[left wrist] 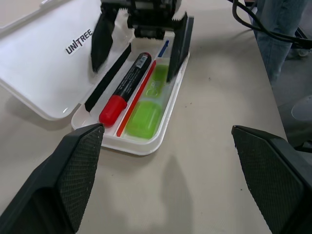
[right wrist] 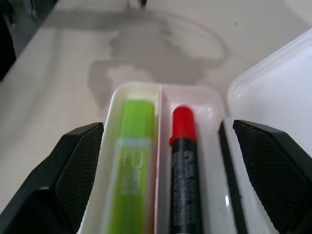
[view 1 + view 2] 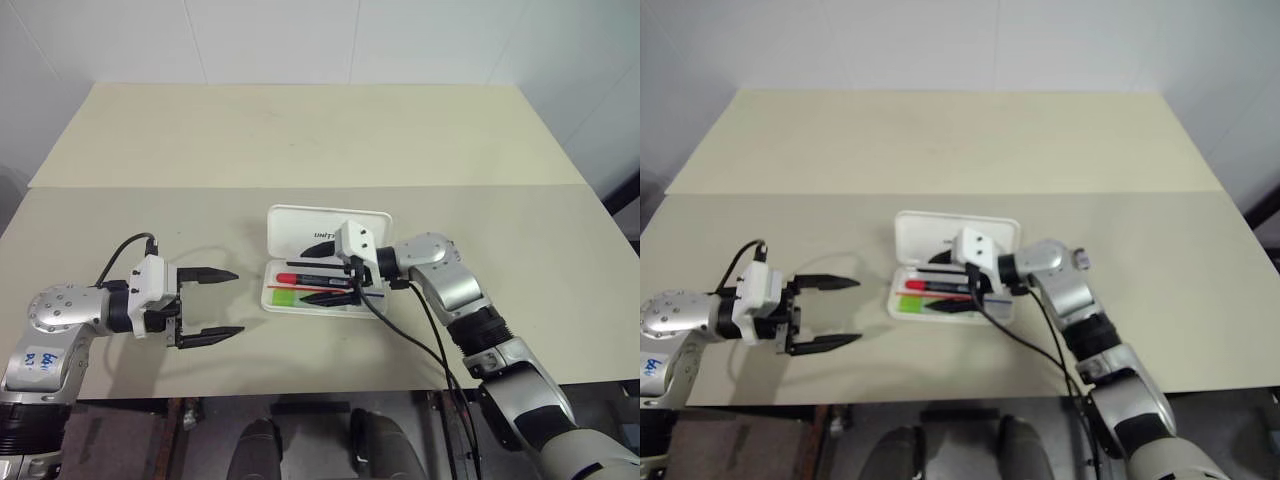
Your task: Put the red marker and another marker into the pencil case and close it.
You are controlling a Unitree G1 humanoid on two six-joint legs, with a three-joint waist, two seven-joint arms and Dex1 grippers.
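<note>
Pencil case [image 3: 300,222] lies open near the middle of the counter [image 3: 300,140], with its lid folded flat on the far side and its tray on the near side. You can read the "UNITREE" lettering on the lid in the left wrist view.

Contents of the tray:
- Red marker [image 1: 125,88] lies lengthwise in the compartment next to the lid hinge, its red cap toward the robot's left.
- Green highlighter [image 1: 150,101] lies lengthwise in the other compartment, on the side away from the lid, parallel to the red marker. A thin red stick lies between the two.

Right gripper [image 3: 322,283] reaches in from the right end of the case and points to the robot's left. Its fingers are spread wide apart: one finger [image 3: 312,267] runs along the hinge side of the tray, the other along the near side, with both pens between them. You can see that the gripper holds nothing.

Left gripper [image 3: 224,302] hovers above the counter just to the left of the case, pointing toward it. Its fingers are fully apart and it holds nothing. It is clear of the case
</note>
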